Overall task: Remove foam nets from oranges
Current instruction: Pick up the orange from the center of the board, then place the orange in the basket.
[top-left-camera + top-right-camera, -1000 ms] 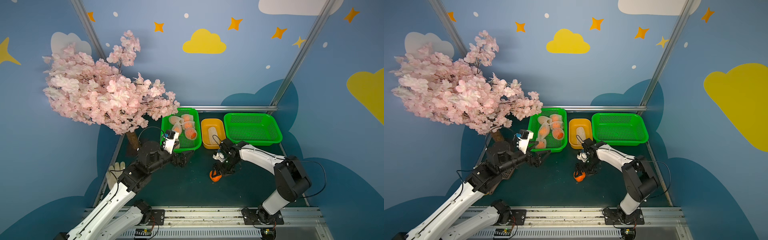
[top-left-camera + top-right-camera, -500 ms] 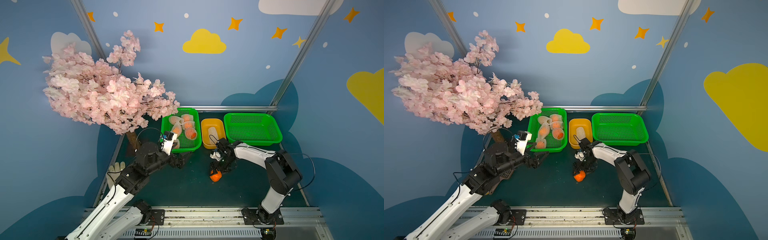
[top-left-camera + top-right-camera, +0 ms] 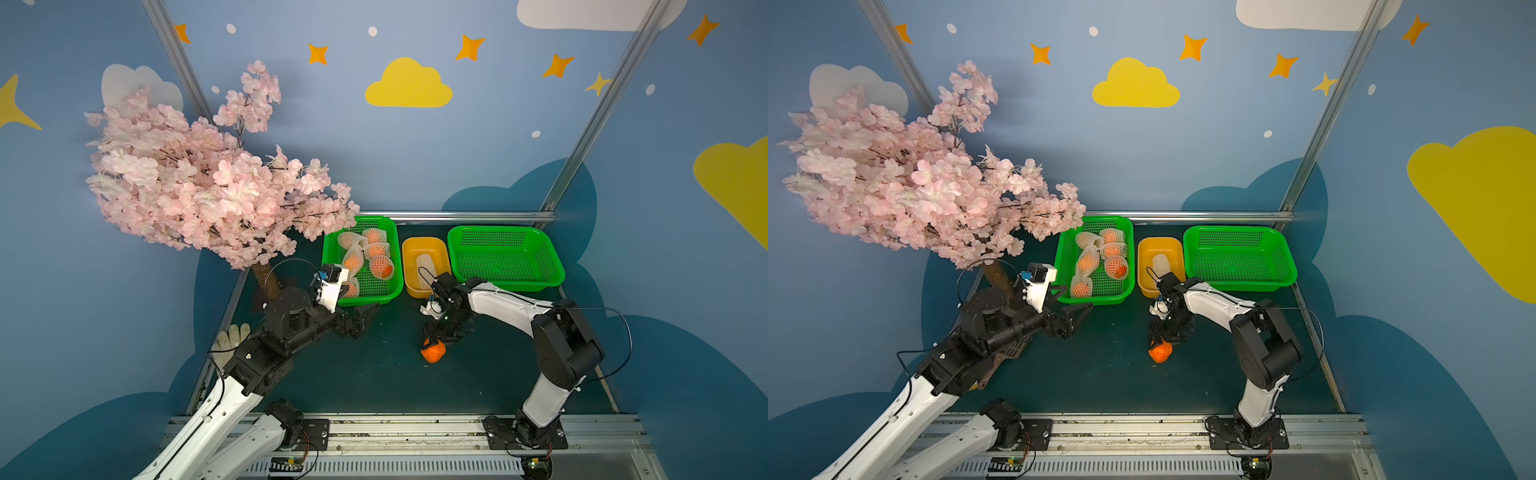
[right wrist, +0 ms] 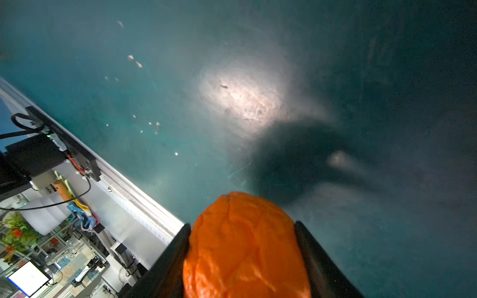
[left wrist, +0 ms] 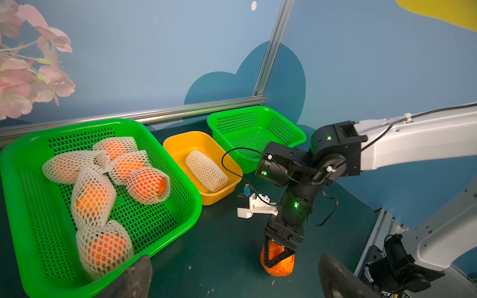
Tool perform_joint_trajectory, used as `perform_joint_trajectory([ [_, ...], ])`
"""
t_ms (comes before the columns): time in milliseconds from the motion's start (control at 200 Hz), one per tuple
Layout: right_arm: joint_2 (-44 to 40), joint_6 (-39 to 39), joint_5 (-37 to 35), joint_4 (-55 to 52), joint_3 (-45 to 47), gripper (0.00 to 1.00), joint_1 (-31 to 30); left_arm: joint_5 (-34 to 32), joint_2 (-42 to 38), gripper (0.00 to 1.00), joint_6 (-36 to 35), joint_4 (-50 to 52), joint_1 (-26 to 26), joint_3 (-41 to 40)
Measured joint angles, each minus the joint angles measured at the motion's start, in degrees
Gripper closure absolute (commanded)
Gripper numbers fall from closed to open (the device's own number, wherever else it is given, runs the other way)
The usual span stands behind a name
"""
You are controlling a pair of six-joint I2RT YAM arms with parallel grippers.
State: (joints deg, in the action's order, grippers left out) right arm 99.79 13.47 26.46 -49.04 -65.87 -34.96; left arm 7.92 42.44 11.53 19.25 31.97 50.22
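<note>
While the right gripper (image 5: 280, 260) slants down toward the front of the table, its two black fingers (image 4: 175, 258) press against opposite sides of a bare orange (image 5: 282, 269). The right wrist view shows each finger in contact with the peel (image 4: 245, 245). The fruit appears to rest on the table surface, in the open area in front of the yellow tub (image 3: 424, 243) and well apart from it. Both top views confirm this location (image 3: 433, 354) (image 3: 1160, 353).

The left gripper (image 3: 361, 320) hovers just in front of the left green basket (image 3: 365, 299), with its fingers spread wide and nothing between them. Its fingertips (image 5: 134, 278) appear at the lower edge of the left wrist view.

The left green basket holds several netted oranges (image 5: 93, 198), which lie touching one another; each is enclosed in a white foam sleeve. One foam net (image 5: 206, 170) lies flat inside the yellow tub, with no fruit visible in it. The right green basket (image 3: 505, 230) stands just beside the tub, on the side away from the left green basket.
</note>
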Motion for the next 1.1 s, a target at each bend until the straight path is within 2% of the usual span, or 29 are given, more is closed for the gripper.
perform_joint_trajectory([
  [170, -3.3, 0.9, 3.5, -3.0, -4.2, 0.61, 8.4, 1.3, 2.7, 0.00, -1.0, 0.0, 0.0, 0.0],
  [400, -3.3, 0.1, 8.6, -7.3, -20.4, 0.60, 23.7, 3.4, 6.8, 0.00, -1.5, -0.8, 0.0, 0.0],
  [511, 0.2, 0.2, 11.2, -8.8, -27.6, 0.59, 30.0, 4.3, 7.8, 0.00, -2.3, -1.2, 0.0, 0.4],
  [626, 7.7, 0.8, 12.5, -10.1, -35.1, 0.59, 35.0, 5.5, 9.0, 0.00, -2.6, -1.3, 0.0, 0.5],
  [851, 25.3, 0.9, 8.9, -15.5, -52.7, 0.58, 37.9, 6.5, 9.6, 0.00, -2.5, -1.7, 0.0, 0.5],
  [1101, 38.1, -0.2, 2.8, -22.6, -69.5, 0.57, 37.0, 6.2, 9.5, 0.00, -1.9, -1.5, -0.1, 0.5],
])
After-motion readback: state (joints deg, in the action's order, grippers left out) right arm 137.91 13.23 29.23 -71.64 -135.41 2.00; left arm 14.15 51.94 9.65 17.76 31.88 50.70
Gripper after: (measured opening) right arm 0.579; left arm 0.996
